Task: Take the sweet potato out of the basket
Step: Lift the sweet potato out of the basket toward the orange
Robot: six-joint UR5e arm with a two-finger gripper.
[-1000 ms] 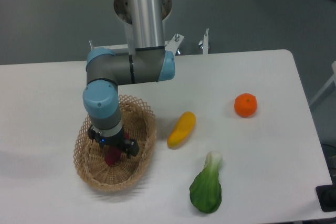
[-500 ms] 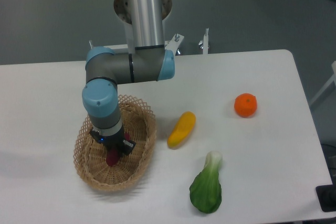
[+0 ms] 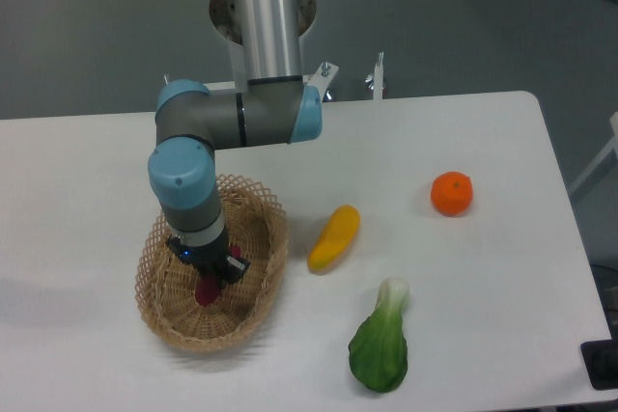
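A: Where is the gripper (image 3: pixel 206 272)?

B: It hangs straight down inside the basket (image 3: pixel 259 308), which sits on the left part of the white table (image 3: pixel 463 296). The wrist and its dark end block most of the claw from above.

A: Can you see how wide the claw stands?

B: Not well. Only the dark gripper body and a small blue light on it show. The fingers themselves point away from the camera, under the wrist. The body looks drawn in narrow around the thing below it, so the claw seems closed onto it.

A: And what is that thing?

B: The sweet potato (image 3: pixel 206 290). A magenta bit of it pokes out just beneath the gripper, over the basket floor. Another bit shows at the gripper's right side, and the rest is hidden by the claw. It sits right against the gripper, with no gap that I can see.

A: Is it off the wicker?

B: I cannot tell from this angle.

A: What else is on the table?

B: A yellow vegetable (image 3: pixel 334 237) lies just right of the basket. An orange fruit (image 3: pixel 452 193) sits farther right, and a green bok choy (image 3: pixel 381 346) lies near the front edge. All three are apart from each other.
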